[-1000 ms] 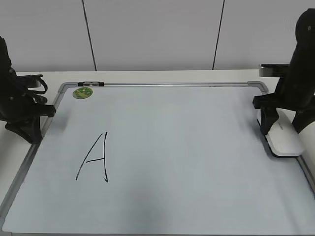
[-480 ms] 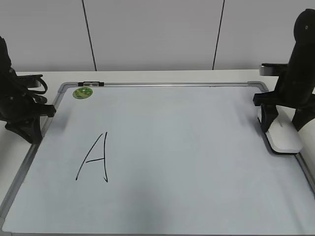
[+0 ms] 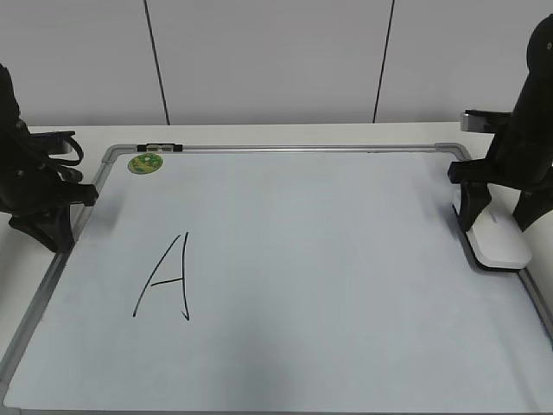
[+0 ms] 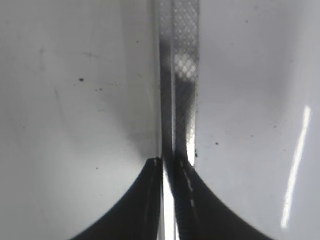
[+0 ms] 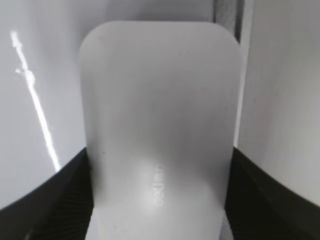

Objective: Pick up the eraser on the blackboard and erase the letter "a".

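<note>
White plastic filled most of the right wrist view: the eraser sat between the two dark fingers of the right tool, both pressed against its long sides, so the tool held it; faint grey lettering showed on its top but was too blurred to read, and its near end ran off the bottom of that view. In the exterior view the eraser lay at the right edge of the blackboard, its far end hidden behind the right tool, and whether its underside touched the board could not be told. The right arm was cut off by the frame edge on the right. The left tool stood at the board's left frame, partly off the board; in the left wrist view its fingers were nearly together, a thin bright slit between them, over the silver frame strip, nothing gripped. A large capital "A" in black marker stood lower left; no smaller cursive letter could be made out anywhere. A round green magnet sat near the top-left corner. Between the "A" and the eraser the board was bare. The board's bottom edge and lower-right corner ran out of view, and the pale surface showed beyond the top frame.
</note>
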### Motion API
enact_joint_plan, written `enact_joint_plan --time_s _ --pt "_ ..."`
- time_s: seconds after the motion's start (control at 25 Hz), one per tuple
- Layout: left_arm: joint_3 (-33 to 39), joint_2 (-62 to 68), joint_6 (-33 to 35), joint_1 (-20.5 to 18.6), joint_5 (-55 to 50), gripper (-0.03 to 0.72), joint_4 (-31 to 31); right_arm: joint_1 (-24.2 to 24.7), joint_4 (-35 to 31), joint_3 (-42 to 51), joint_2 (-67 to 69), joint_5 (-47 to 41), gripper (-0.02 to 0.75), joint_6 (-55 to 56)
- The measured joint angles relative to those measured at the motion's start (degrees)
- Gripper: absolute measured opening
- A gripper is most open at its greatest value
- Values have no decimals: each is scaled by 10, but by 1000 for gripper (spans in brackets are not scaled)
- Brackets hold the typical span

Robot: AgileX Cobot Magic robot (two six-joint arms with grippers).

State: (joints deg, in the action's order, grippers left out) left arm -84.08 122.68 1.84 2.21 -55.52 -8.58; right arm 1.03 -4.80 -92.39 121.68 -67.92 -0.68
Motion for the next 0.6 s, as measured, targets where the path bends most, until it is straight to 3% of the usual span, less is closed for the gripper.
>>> enact_joint_plan --time_s 0.6 --pt "0 0 0 0 0 64 0 0 -2 -3 18 -2 535 -6"
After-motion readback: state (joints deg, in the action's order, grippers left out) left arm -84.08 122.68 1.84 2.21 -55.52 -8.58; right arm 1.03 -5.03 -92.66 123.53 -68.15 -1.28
